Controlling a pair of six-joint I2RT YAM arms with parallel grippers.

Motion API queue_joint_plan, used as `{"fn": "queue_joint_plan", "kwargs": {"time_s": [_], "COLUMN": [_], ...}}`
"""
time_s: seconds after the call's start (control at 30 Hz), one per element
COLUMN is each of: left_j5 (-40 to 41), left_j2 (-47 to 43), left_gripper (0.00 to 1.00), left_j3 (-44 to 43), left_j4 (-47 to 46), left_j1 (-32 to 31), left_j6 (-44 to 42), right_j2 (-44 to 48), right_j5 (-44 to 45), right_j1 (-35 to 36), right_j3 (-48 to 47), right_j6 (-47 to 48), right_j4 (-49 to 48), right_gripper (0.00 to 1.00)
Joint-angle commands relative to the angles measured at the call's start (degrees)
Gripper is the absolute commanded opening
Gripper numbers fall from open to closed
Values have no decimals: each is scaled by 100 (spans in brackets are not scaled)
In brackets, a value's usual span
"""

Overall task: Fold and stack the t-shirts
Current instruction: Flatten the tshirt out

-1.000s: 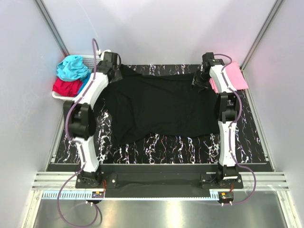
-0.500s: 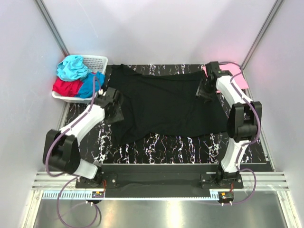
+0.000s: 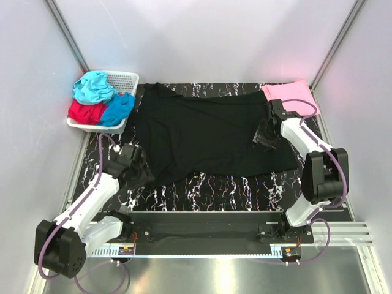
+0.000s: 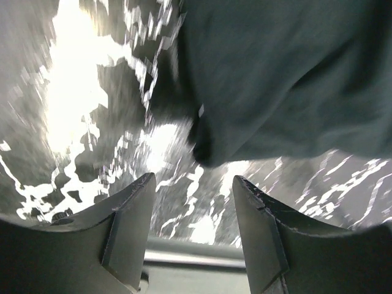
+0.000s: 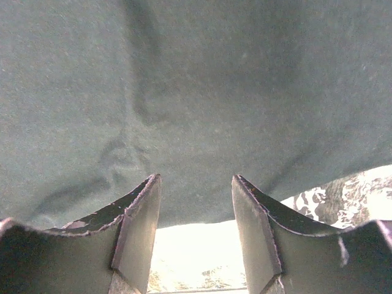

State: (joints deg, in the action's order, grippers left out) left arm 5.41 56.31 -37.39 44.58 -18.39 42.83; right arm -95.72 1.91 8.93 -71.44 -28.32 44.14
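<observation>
Red t-shirt (image 3: 84, 113), seemingly mostly hidden

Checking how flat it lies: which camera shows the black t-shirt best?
The top external view: nearly the whole black t-shirt shows there, spread out. The left wrist view catches only a blurred corner; the right wrist view only close-up cloth near one edge.

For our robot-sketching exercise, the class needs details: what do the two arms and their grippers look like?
The left arm and right arm both have white shells with black joints. Purple cables loop along each. The left gripper and right gripper have dark, wedge-shaped fingers with scuffed, pale edges.
</observation>
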Motion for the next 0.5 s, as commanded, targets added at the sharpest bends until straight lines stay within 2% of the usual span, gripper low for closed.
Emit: {"fn": "queue_joint_plan", "kwargs": {"time_s": [0.0,0.13,0.3,0.47], "left_j5": [-497,-778,-1234,-1227], "left_j2": [-112,-42,265,924], "left_gripper": [59,58,57,54], "left_j3": [266,530,636,417], "left_j4": [-229,-633,-1653,-1865], "left_j1": [-6,-6,-6,-15], "left_j6": [261,428,717,727], "right_j2": [282,484,625,529], "right_j5": [-24,2,-16,11], "right_j1": [91,179,188,188], "right_j3": [235,691,895,763], "right_j6": [-244,-332,-324,-297], "right_j4": [-283,-449,-529,-520], "right_gripper": [57,57,57,57]}}
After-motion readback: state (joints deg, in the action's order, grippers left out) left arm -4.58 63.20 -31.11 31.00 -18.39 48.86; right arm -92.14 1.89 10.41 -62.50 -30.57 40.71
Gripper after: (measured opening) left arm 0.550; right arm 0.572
